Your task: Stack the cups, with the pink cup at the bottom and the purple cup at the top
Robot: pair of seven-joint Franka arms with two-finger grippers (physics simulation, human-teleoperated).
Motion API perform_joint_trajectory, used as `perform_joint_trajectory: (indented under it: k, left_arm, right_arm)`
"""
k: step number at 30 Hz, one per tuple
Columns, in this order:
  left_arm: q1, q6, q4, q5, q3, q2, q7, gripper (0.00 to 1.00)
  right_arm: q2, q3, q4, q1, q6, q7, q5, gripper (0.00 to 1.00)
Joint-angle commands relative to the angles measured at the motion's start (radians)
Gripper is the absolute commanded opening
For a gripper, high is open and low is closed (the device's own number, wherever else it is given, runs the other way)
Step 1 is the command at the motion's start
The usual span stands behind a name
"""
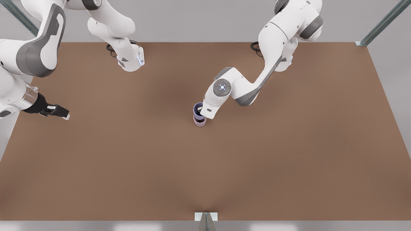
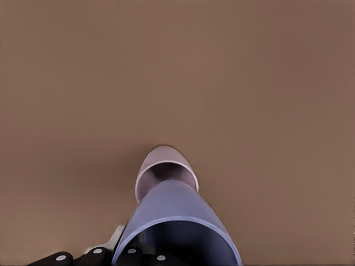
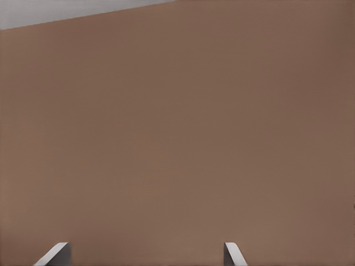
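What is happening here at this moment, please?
The left gripper holds the purple cup right above the pink cup, which stands on the brown table. From the left wrist view, the purple cup looks lined up with it but not clearly seated yet. The right gripper waits, open, at the front view's left.

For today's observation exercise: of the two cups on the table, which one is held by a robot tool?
The purple cup, bluish, is held by the left tool at its rim, directly above the paler pink cup, which stands on the table. The right tool waits apart, open.
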Motion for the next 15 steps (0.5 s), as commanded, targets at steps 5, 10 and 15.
perform_joint_trajectory:
  k: [5,10,15]
  left_arm:
    - [-0.001,0.001,-0.002,0.006,0.002,0.015,-0.001,0.21]
    - [-0.001,0.021,-0.002,0.007,0.002,0.029,-0.001,0.21]
    - [-0.009,0.024,-0.002,0.007,0.002,0.044,-0.001,0.21]
  right_arm:
    - [0.001,0.000,0.000,0.001,0.002,0.000,0.000,1.00]
    - [0.001,0.000,0.000,0.001,0.002,0.000,0.000,1.00]
    - [0.001,0.000,0.000,0.001,0.002,0.000,0.000,1.00]
